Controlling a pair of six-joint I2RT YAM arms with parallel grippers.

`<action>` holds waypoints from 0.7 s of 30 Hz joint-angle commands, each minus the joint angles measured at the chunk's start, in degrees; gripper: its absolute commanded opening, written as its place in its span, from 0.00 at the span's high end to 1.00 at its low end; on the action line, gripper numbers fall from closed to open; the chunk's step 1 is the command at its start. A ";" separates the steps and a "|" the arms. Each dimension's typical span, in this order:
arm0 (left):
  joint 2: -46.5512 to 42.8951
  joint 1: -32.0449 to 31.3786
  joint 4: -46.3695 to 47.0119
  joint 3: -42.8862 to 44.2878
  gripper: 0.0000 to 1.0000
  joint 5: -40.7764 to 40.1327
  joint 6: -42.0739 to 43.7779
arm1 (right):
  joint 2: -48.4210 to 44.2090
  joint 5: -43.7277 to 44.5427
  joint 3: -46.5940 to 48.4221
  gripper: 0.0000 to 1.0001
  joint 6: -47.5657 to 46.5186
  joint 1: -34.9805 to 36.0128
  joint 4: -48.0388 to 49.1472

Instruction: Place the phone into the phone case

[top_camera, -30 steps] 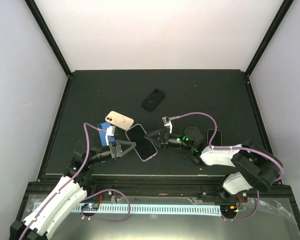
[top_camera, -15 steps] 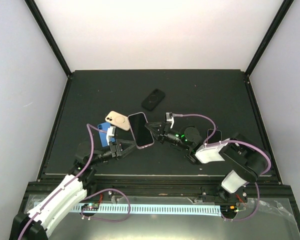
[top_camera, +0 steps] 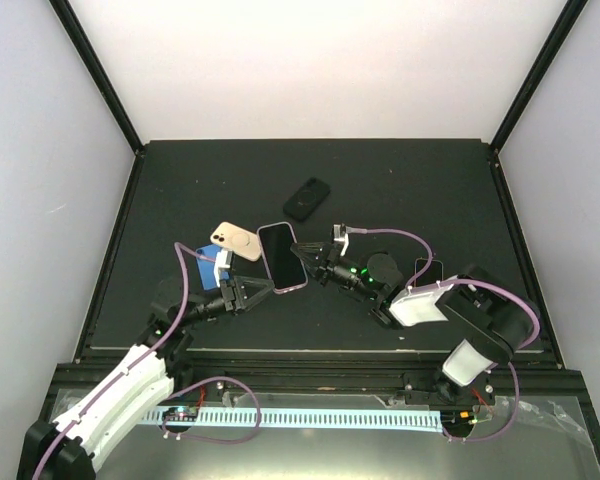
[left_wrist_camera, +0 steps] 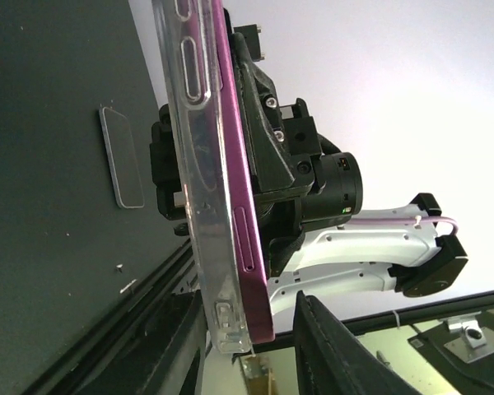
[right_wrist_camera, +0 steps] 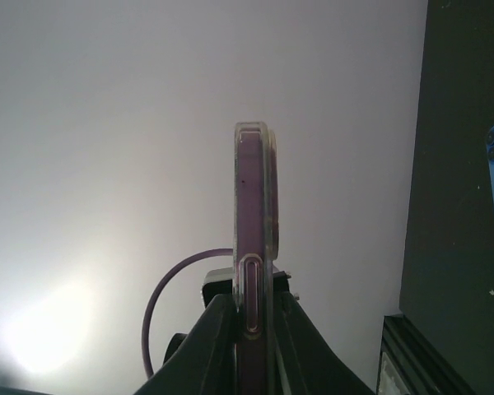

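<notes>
The purple phone (top_camera: 282, 257) is held roughly flat above the mat, with a clear phone case (left_wrist_camera: 193, 164) lying along its back. In the right wrist view the phone (right_wrist_camera: 249, 239) is seen edge-on between my right gripper's (right_wrist_camera: 253, 303) fingers, which are shut on it and the case. In the top view my right gripper (top_camera: 302, 258) holds the phone's right side. My left gripper (top_camera: 263, 289) is at the phone's near end. In the left wrist view that end (left_wrist_camera: 243, 271) sits between the left gripper's (left_wrist_camera: 243, 329) jaws, which are open, with a gap to the right finger (left_wrist_camera: 329, 346).
On the mat are a black case (top_camera: 307, 198) at the back, a gold phone (top_camera: 238, 240) and a blue phone (top_camera: 210, 268) left of the held phone, and a flat clear item (top_camera: 428, 272) by the right arm. The mat's front rail (top_camera: 310, 352) is close.
The right gripper has carried the phone back and turned it more nearly front to back. The left gripper's jaws have narrowed around its near end.
</notes>
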 commanded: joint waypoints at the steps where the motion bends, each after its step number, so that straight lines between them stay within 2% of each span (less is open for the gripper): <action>1: 1.04 0.03 -2.27 3.25 0.71 -0.01 3.35 | -0.12 2.15 0.22 0.87 -0.49 -0.23 3.41; 10: 4.42 -0.01 -4.76 5.00 0.92 0.68 6.42 | 1.08 0.48 -0.58 0.86 -0.40 -0.27 5.12; 17: 5.71 0.00 -9.70 7.55 0.96 0.95 9.96 | 2.59 -3.78 -0.98 0.82 -0.79 -0.35 7.07; 21: 6.00 0.01 -12.22 8.93 0.98 0.88 11.49 | 1.04 -7.24 -0.66 0.83 -3.58 -0.36 1.18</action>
